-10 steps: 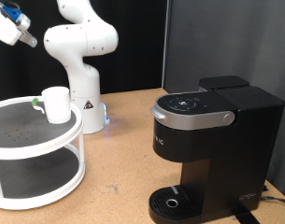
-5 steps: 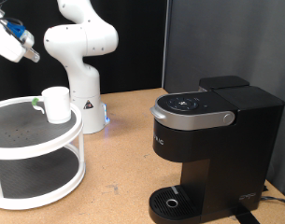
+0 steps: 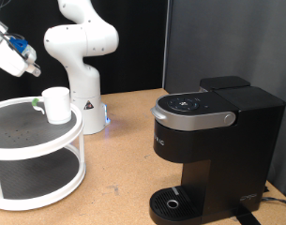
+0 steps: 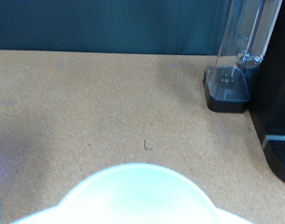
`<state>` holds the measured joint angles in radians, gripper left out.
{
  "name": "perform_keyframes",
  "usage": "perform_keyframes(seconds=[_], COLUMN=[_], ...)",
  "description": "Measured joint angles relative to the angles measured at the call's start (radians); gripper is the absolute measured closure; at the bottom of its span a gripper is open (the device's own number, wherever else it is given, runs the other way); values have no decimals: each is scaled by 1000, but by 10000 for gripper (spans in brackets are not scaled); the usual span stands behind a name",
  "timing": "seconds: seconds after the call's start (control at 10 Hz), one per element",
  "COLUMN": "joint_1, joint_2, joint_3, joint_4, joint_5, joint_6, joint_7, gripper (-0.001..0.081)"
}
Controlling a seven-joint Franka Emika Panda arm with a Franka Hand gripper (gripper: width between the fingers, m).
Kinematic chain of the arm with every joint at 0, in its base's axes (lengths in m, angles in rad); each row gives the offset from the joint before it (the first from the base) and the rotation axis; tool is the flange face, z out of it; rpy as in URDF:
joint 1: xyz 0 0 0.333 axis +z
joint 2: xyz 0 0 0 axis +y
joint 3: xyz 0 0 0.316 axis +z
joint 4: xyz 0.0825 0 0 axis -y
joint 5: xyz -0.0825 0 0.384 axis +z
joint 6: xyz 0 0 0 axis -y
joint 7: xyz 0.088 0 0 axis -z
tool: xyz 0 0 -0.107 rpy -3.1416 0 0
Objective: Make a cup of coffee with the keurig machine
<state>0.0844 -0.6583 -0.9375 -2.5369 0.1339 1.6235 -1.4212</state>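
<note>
Exterior view: gripper (image 3: 30,69) up in the air at the view's top-left, above and apart from the cup (image 3: 56,104), fingers pointing down and toward the view's right, nothing seen between them; cannot tell whether parted or closed. Cup upright on the upper shelf of a white two-tier round rack (image 3: 49,145) near the desk's left edge, its green-topped handle at its left side. Keurig machine (image 3: 213,150) standing at the desk's right edge, lid down, drip base vacant. Wrist view: white rounded rim (image 4: 137,191), blurred, close below the camera, brown desk (image 4: 105,93) beyond, machine's edge (image 4: 273,93) at one side.
</note>
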Motion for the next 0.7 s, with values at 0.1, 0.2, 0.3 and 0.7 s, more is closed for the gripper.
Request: perform_keyframes(seconds=[0.1, 0.2, 0.3, 0.7], joint_1=[-4, -5, -5, -5], joint_2=[0, 0, 0, 2], joint_3=[-5, -12, -21, -37], joint_4=[-18, -33, -46, -82], joint_5=[-1, -1, -3, -36], joint_6=[30, 53, 67, 109], joint_7=[-1, -1, -3, -5], gripper=[713, 576, 393, 62])
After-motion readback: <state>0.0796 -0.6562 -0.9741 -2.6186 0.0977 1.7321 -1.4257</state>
